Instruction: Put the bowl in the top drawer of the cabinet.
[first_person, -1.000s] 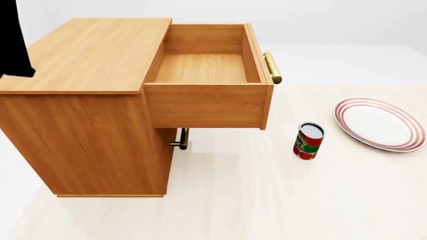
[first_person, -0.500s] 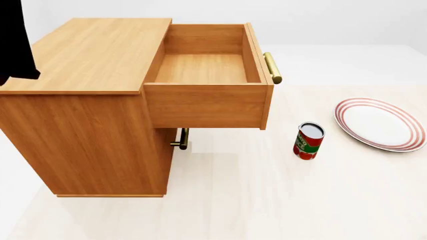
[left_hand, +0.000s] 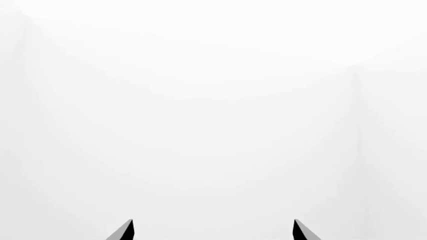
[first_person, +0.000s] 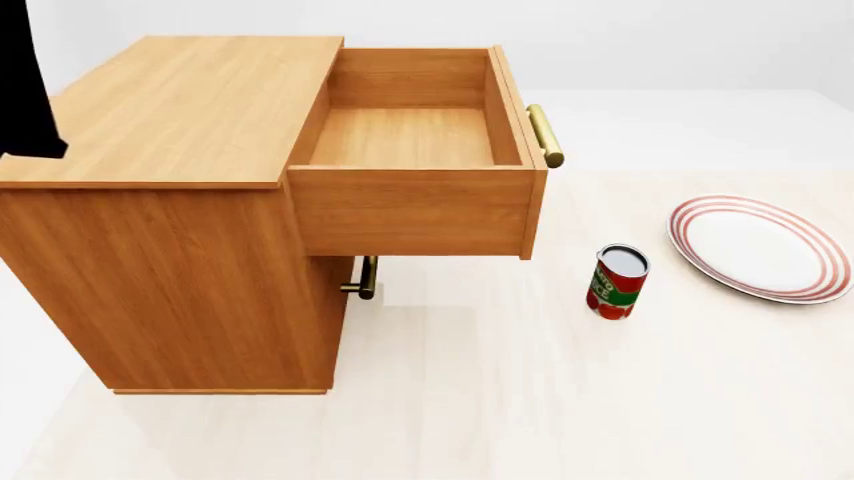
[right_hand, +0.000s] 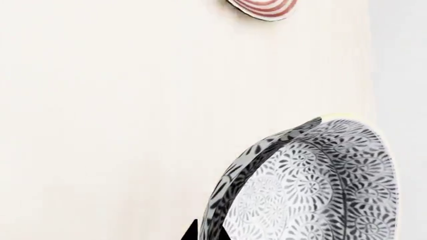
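One bowl (right_hand: 313, 185), tilted, seemingly rim-gripped

The speckled bowl (right_hand: 313, 185) fills the near corner, tilted on edge — a red-ringed plate (right_hand: 263, 7) lies far off.

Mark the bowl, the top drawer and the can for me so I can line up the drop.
bowl (right_hand: 320, 190), right wrist view, on its speckled outer wall.
top drawer (first_person: 407, 135), head view, on its bare wooden floor; it stands pulled open.
can (first_person: 617, 284), head view, on its red label.
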